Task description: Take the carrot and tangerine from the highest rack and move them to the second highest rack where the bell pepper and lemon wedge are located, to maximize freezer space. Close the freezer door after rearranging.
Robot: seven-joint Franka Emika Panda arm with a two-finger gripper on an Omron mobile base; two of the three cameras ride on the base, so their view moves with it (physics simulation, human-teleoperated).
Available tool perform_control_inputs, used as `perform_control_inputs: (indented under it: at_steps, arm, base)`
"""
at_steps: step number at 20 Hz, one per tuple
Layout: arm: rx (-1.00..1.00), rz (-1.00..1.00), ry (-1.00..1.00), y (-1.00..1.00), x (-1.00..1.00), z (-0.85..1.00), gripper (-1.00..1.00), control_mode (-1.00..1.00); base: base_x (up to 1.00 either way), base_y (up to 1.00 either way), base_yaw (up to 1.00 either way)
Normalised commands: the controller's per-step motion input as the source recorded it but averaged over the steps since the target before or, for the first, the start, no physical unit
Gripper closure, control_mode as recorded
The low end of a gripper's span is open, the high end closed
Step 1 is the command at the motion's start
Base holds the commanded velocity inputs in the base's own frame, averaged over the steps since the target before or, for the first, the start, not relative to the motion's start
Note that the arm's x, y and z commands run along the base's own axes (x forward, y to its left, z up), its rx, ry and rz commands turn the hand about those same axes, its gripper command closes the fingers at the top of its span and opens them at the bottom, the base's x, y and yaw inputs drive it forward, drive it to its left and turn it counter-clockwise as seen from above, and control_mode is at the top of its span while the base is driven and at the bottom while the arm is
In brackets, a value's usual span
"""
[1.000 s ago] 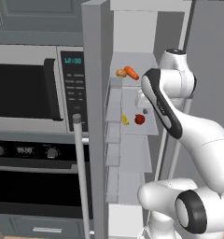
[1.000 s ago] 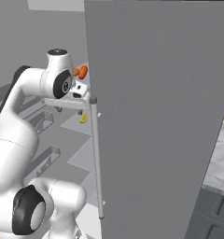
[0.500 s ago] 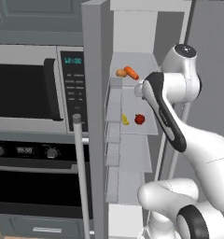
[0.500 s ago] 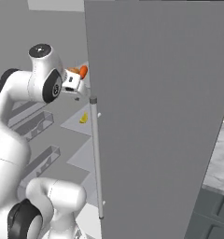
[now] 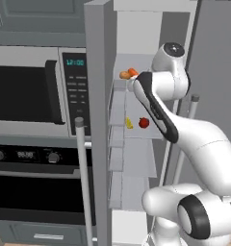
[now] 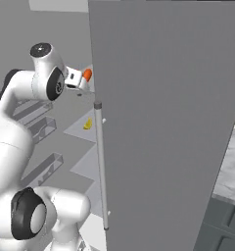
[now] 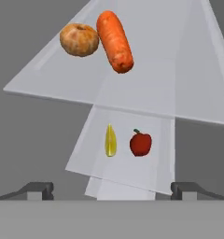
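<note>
An orange carrot (image 7: 115, 41) and a brownish tangerine (image 7: 79, 40) lie side by side, touching, on the highest rack (image 7: 179, 93). One rack below lie a yellow lemon wedge (image 7: 111, 140) and a red bell pepper (image 7: 141, 143), a little apart. My gripper (image 7: 113, 190) is open and empty, its tips spread wide, short of the top rack's front edge and above it. From the left base, the carrot (image 5: 132, 72) and tangerine (image 5: 124, 75) sit just above my hand. From the right base, the carrot (image 6: 87, 74) peeks past the gripper (image 6: 82, 81).
The freezer door (image 6: 163, 122) stands wide open to my left, its long handle (image 6: 101, 166) away from my arm. A microwave (image 5: 35, 86) and an oven (image 5: 35, 192) flank the freezer on the left. Lower racks (image 5: 136, 158) hold nothing that shows.
My arm has risen and swung inward, carrying the hand from the second rack's height up to the highest rack. The produce has not moved.
</note>
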Motion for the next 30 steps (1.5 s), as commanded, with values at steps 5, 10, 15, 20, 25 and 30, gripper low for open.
perform_control_inputs:
  at_steps: [5,10,15,20,25,30]
  arm:
    - [0.0,0.0,-0.04,0.03,0.55,0.02,-1.0,-1.0]
    - [0.0,0.0,0.0,-0.01,0.6,0.01,-1.0,-1.0]
    - [0.0,0.07,0.01,-0.01,0.59,0.0,-1.0,-1.0]
    - [0.0,0.13,0.0,-0.03,0.55,-0.11,-1.0,-1.0]
    - [0.0,0.05,0.0,-0.01,0.54,-0.14,-1.0,-1.0]
    - [-0.01,0.0,0.02,0.0,0.49,-0.21,-1.0,-1.0]
  base:
    - [0.0,0.0,0.0]
    - [0.0,0.0,0.0]
    - [0.0,0.0,0.0]
    - [0.0,0.0,0.0]
    - [0.0,0.0,0.0]
    - [0.0,0.0,0.0]
